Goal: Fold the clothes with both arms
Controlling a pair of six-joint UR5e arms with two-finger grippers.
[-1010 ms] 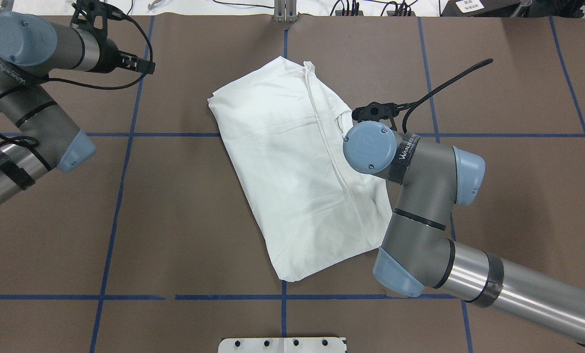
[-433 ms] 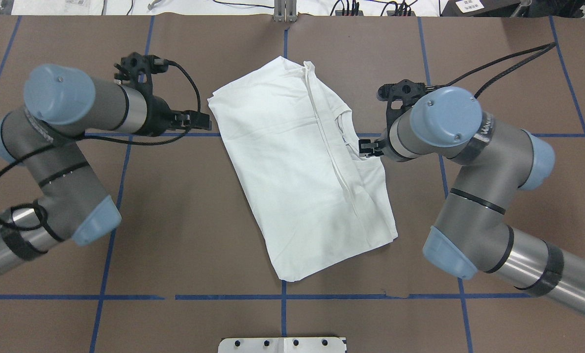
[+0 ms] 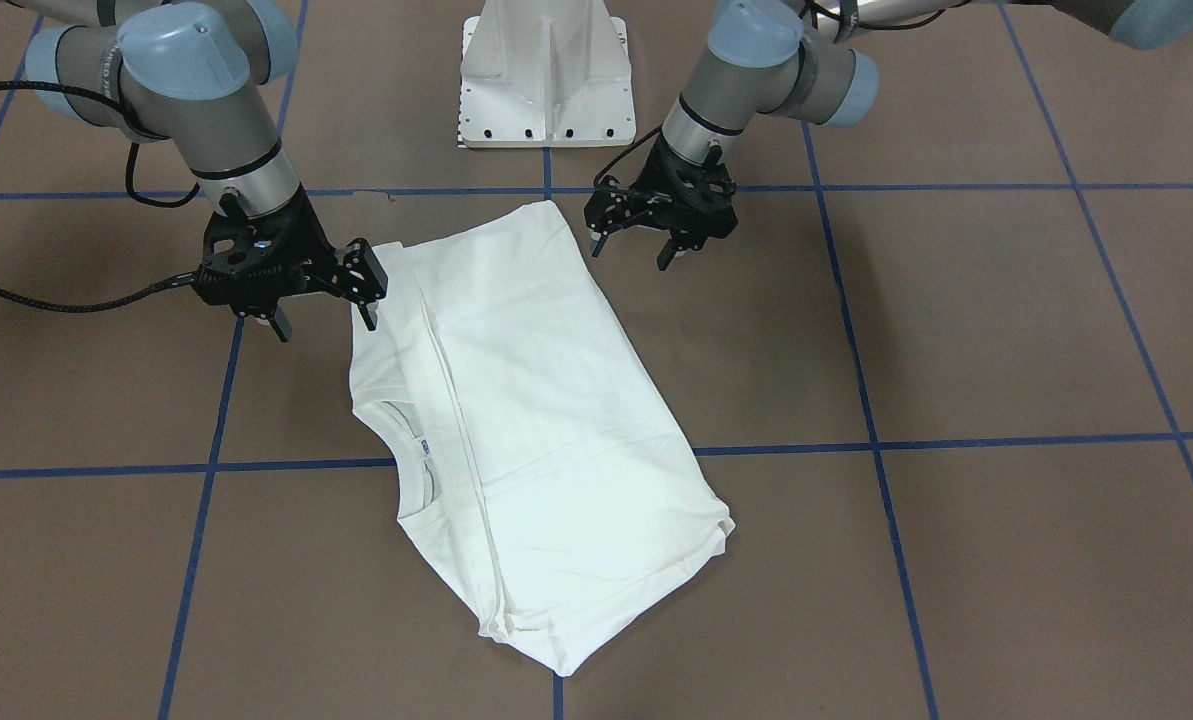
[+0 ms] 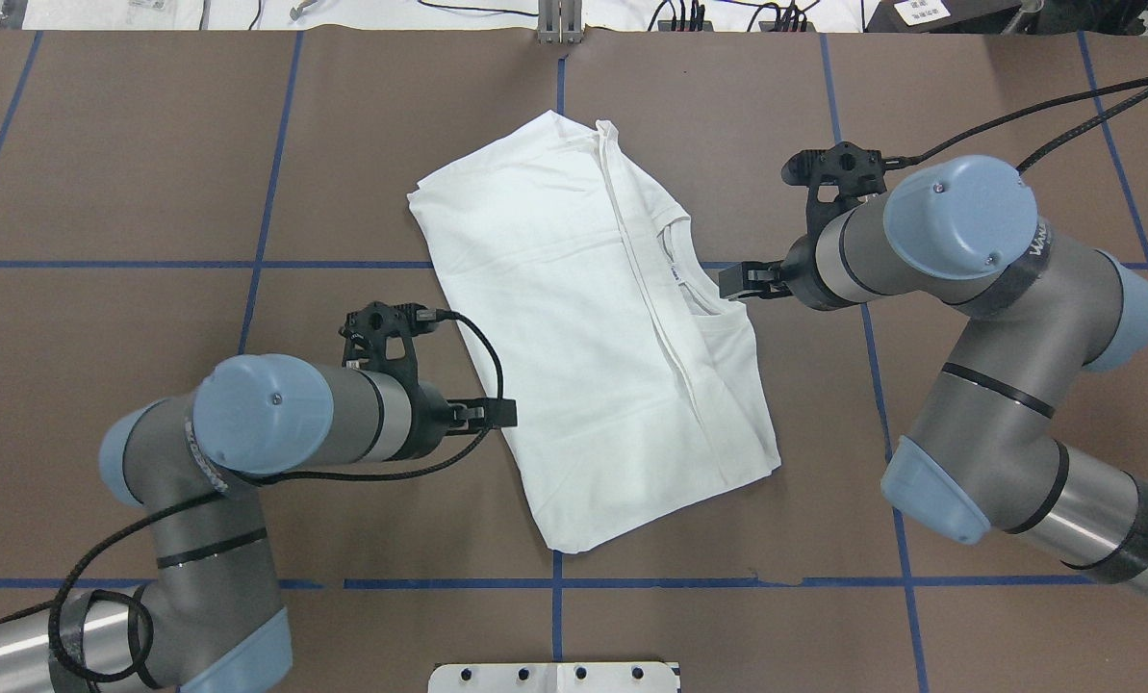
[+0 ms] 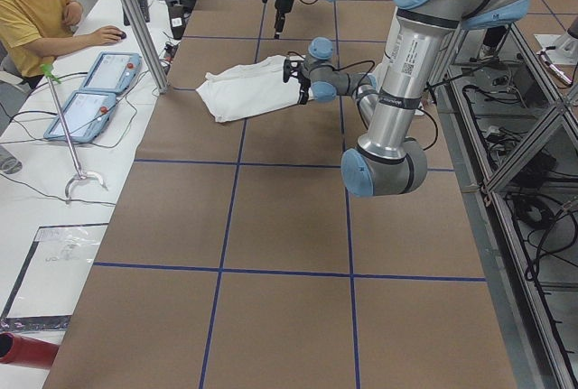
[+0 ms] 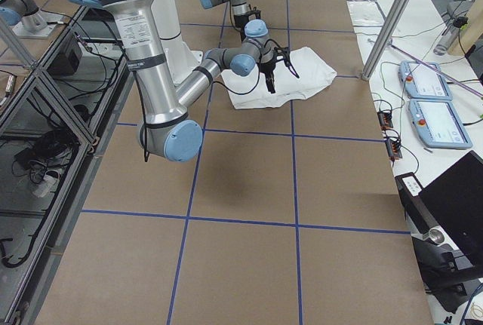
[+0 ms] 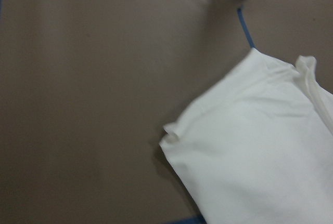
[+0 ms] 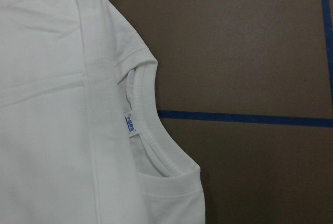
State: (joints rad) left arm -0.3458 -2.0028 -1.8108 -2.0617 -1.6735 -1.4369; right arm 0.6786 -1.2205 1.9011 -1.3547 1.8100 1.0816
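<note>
Across the middle of the front view the folded white shirt (image 3: 536, 400) lies slantwise on the brown worktop (image 3: 956, 330); right hand (image 3: 323, 318) at its upper-left corner and left hand (image 3: 631, 252) by its top corner both stand spread. Overhead, they flank it

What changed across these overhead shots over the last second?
The left gripper swung in from the far left to the left edge of the T-shirt, then along it toward the robot. The right gripper opened and rose just beside the collar. Both are open and empty. The T-shirt lies as before.
</note>
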